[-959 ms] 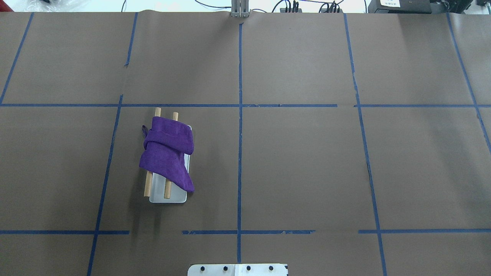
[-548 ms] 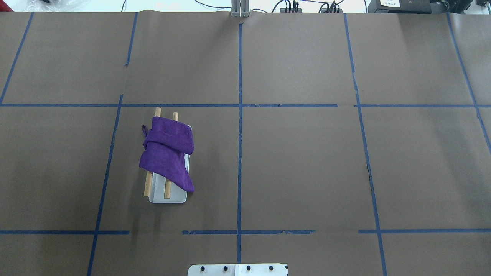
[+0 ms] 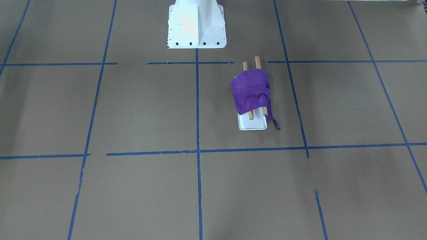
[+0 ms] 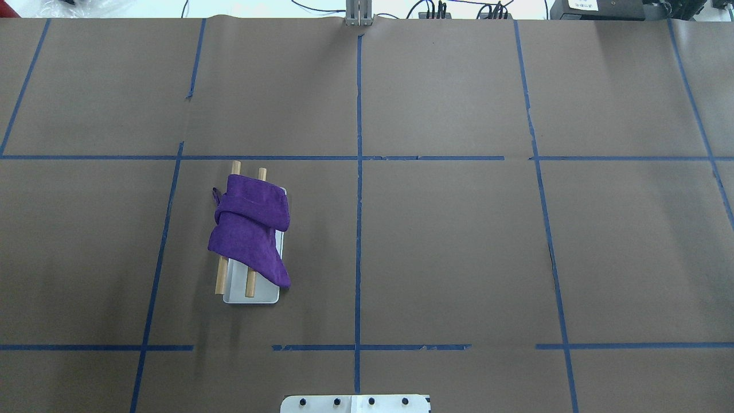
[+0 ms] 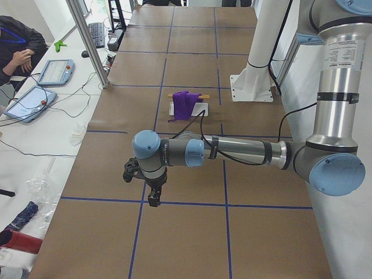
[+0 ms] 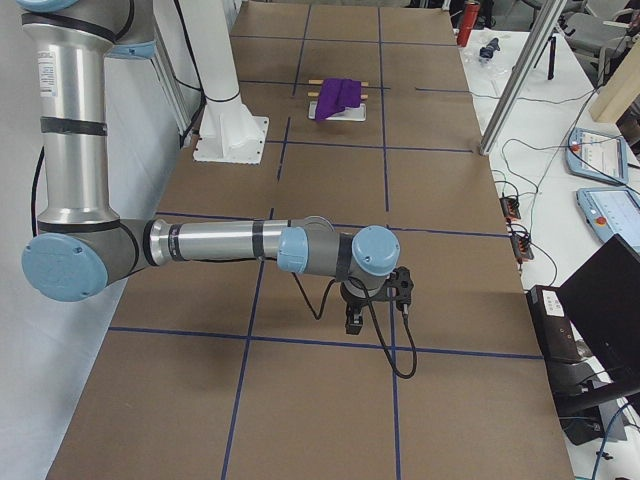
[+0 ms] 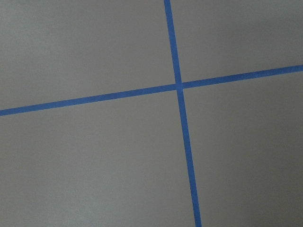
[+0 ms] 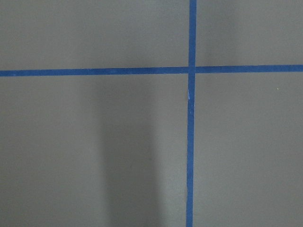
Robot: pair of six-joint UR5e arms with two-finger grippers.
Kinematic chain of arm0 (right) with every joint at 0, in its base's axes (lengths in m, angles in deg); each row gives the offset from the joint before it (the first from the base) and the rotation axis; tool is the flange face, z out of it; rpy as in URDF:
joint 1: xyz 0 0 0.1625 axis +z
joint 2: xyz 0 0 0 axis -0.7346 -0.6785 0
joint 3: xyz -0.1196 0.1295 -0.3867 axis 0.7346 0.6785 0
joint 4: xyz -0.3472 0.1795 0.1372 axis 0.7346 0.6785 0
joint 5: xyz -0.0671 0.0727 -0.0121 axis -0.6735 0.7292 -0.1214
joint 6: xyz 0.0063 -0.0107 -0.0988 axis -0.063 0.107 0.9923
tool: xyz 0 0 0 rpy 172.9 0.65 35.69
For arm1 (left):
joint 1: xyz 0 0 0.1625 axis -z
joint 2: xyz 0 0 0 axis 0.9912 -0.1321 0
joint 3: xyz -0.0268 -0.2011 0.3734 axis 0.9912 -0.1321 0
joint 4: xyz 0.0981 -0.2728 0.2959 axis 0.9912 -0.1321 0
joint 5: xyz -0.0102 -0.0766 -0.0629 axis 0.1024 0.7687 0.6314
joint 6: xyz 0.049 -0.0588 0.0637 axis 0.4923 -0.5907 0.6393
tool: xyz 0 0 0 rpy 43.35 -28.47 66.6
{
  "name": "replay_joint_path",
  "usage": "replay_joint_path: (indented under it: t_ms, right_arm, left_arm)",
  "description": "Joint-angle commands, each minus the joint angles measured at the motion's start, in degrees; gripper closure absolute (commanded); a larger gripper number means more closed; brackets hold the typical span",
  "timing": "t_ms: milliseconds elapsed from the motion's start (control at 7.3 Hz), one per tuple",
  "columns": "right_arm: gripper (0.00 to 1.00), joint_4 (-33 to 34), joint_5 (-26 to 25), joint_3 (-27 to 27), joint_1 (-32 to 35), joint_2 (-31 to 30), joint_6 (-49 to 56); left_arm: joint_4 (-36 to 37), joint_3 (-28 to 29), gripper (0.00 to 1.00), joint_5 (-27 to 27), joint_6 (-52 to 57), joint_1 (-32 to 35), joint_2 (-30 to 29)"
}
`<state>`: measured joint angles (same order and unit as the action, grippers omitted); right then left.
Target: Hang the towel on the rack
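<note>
A purple towel (image 4: 250, 232) lies draped over both brown wooden rods (image 4: 220, 281) of the small rack, whose white base (image 4: 261, 295) sits left of the table's middle. Towel (image 3: 251, 91) and rack base (image 3: 252, 125) also show in the front view, with a towel loop hanging off one side. My left gripper (image 5: 154, 200) hangs over the table's left end, far from the rack, and shows only in the left side view. My right gripper (image 6: 353, 322) hangs over the right end, seen in the right side view. I cannot tell whether either is open or shut.
The white robot pedestal (image 3: 196, 25) stands at the table's near edge by the rack. Blue tape lines (image 4: 358, 172) grid the brown table. An operator (image 5: 17, 46) with tablets sits beyond the far edge, near an aluminium post (image 5: 90, 40). Both wrist views show only taped tabletop.
</note>
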<state>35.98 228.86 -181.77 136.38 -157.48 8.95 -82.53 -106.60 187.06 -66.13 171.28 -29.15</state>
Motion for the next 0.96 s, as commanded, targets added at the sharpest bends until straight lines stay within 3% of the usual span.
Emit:
replay_joint_path:
  t_ms: [0,822]
  right_arm:
    - [0.00,-0.62,-0.01,0.51,0.37,-0.83,1.47]
    - [0.00,-1.58,-0.36,1.66,2.48,-0.39,2.09]
  left_arm:
    - [0.55,0.14,0.00,0.05,-0.13,-0.09,-0.34]
    - [0.64,-0.03,0.00,0.05,-0.21,0.08,-1.66]
